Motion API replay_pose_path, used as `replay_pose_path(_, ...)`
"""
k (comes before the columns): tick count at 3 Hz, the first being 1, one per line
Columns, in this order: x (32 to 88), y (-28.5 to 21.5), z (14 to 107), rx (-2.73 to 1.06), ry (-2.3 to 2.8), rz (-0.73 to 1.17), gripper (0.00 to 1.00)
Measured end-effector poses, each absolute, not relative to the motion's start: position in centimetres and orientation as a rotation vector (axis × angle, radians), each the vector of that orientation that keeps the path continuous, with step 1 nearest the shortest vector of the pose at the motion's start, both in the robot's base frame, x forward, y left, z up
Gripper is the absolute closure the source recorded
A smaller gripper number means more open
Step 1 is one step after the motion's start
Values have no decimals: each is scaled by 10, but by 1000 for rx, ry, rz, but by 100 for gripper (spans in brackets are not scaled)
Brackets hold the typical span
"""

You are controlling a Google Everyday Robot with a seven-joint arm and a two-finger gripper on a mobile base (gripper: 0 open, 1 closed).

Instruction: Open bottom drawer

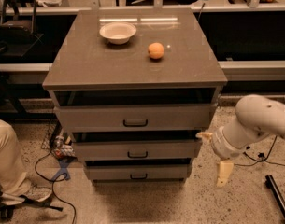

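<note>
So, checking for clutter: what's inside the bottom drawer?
Only a dark gap shows above the bottom drawer; the middle drawer covers its inside. The gripper hangs to its right.

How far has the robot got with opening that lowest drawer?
Nothing looks done yet: the bottom drawer sits pushed in, no tray showing, its black handle untouched. In hand: the gripper hangs to the right of the cabinet, low near the floor, apart from the drawer. Left: reach the handle, grip it and pull the drawer out.
</note>
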State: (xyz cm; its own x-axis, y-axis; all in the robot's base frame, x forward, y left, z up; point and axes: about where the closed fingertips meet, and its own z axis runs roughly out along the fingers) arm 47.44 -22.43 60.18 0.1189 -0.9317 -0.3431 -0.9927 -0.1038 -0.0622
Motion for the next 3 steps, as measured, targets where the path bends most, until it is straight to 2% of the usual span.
replay_pose_path(3,433,-173,447,-2186,1819,391,0)
